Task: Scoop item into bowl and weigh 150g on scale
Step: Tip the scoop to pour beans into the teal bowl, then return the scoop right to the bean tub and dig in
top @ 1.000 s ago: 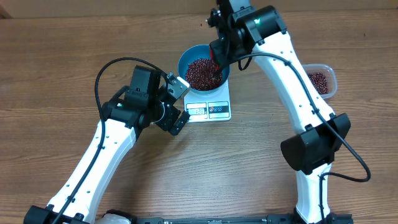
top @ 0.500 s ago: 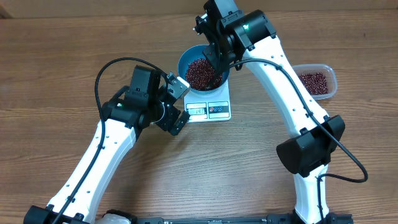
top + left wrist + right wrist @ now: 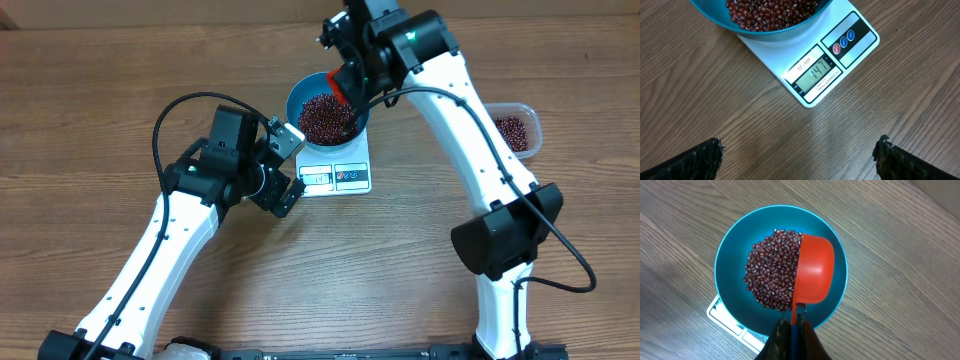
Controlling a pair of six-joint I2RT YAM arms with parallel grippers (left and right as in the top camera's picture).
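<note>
Beans [image 3: 771, 270], small, oval and dark red-brown, lie heaped in the round blue plastic bowl [image 3: 730, 250], which sits on the flat white scale [image 3: 770, 55] at the upper middle of the overhead view. Compared with half a second ago, the right wrist has swung back toward the right of the frame. It again covers part of the clear tub [image 3: 520, 130] at the right edge. The left arm has not moved.

The right gripper [image 3: 794, 325] is pinched tight on the handle of a smooth red scoop [image 3: 815, 270]. Its cup hangs over the right half of the bowl, and we cannot tell whether it touches the heap. The left gripper [image 3: 797, 155] is spread wide and holds nothing, hovering over the wood-grain table [image 3: 100, 100] just left of the scale. The display [image 3: 813, 73] seems to read 147, though the digits are slanted.

Open tabletop lies left of the bowl and across the lower middle of the overhead view. More beans lie in the tub.
</note>
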